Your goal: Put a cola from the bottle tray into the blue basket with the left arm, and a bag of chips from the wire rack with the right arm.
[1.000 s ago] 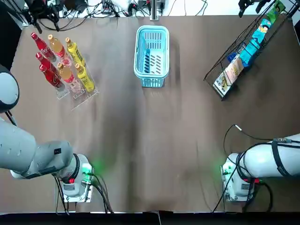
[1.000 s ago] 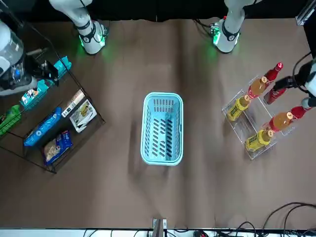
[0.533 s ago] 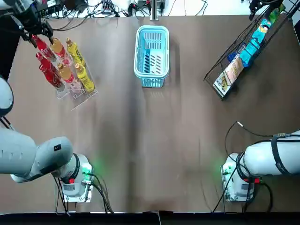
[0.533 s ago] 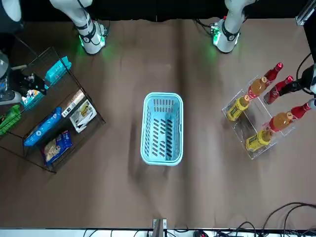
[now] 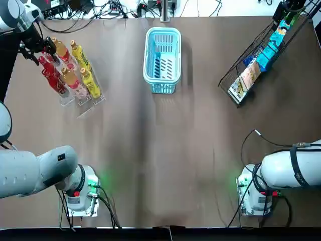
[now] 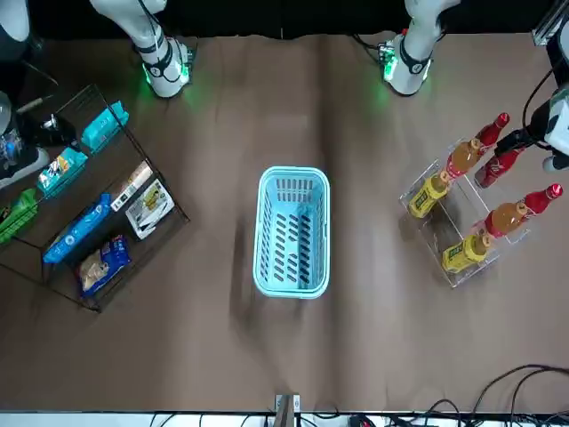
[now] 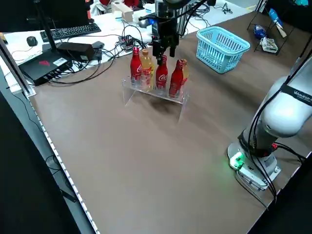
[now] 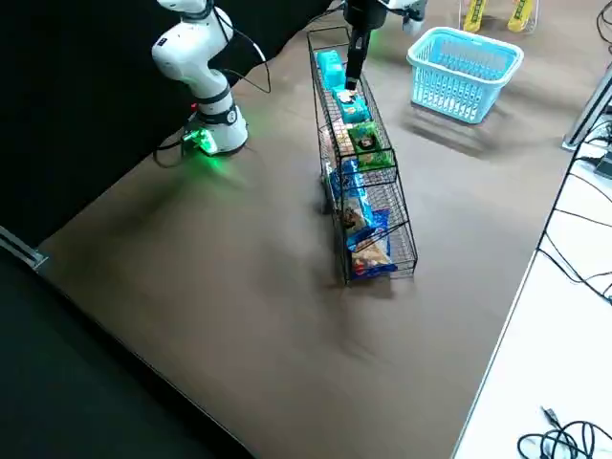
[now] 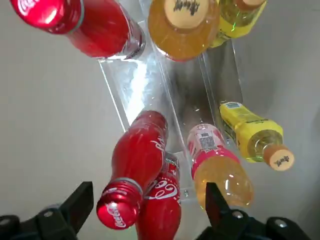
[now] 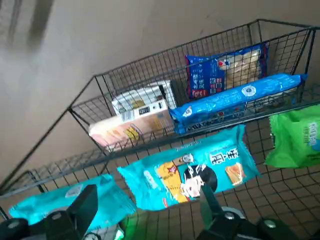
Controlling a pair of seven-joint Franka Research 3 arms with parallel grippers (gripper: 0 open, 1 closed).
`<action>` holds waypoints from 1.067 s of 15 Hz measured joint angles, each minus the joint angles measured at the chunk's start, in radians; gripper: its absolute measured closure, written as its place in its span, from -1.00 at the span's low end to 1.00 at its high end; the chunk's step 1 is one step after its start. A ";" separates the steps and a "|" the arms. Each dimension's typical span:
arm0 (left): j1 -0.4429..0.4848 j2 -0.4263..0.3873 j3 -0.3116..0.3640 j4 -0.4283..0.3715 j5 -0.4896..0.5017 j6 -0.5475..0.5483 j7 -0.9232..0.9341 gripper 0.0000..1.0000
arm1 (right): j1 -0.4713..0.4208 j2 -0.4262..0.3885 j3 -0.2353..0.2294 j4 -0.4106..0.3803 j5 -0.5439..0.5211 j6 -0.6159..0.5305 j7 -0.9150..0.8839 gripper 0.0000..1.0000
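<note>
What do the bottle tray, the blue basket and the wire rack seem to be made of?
Bottle tray: probably clear acrylic, glossy; the table shows through it and it reflects light. Blue basket: likely moulded plastic, with slotted walls of uniform light blue colour. Wire rack: thin dark metal wire, probably coated; an open grid you see the bags through.

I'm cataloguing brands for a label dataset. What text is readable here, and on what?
"Coca-Cola", script, partly legible: on the red cola bottles below the left end effector.
Too blurred: characters on the orange bottle's cap.
Too small: print on the chip bags before the right end effector.
</note>
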 joint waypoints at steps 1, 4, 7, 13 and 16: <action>0.001 -0.004 0.000 -0.006 0.000 0.007 0.000 -0.89 | 0.002 0.000 0.002 0.000 -0.016 -0.011 -0.018 -0.82; 0.007 -0.004 0.000 -0.011 0.000 0.027 0.000 -0.73 | 0.010 0.001 0.008 -0.001 -0.045 -0.024 -0.045 -0.81; 0.018 -0.004 0.000 -0.014 0.000 0.055 -0.006 -0.48 | 0.019 0.011 0.010 -0.004 -0.064 -0.026 -0.051 -0.62; 0.027 -0.004 0.000 -0.022 0.000 0.062 -0.017 -0.11 | 0.040 0.036 0.011 -0.022 -0.124 -0.026 -0.060 -0.48; 0.031 -0.004 0.000 -0.024 0.000 0.062 -0.019 0.05 | 0.042 0.037 0.011 -0.022 -0.130 -0.026 -0.062 -0.38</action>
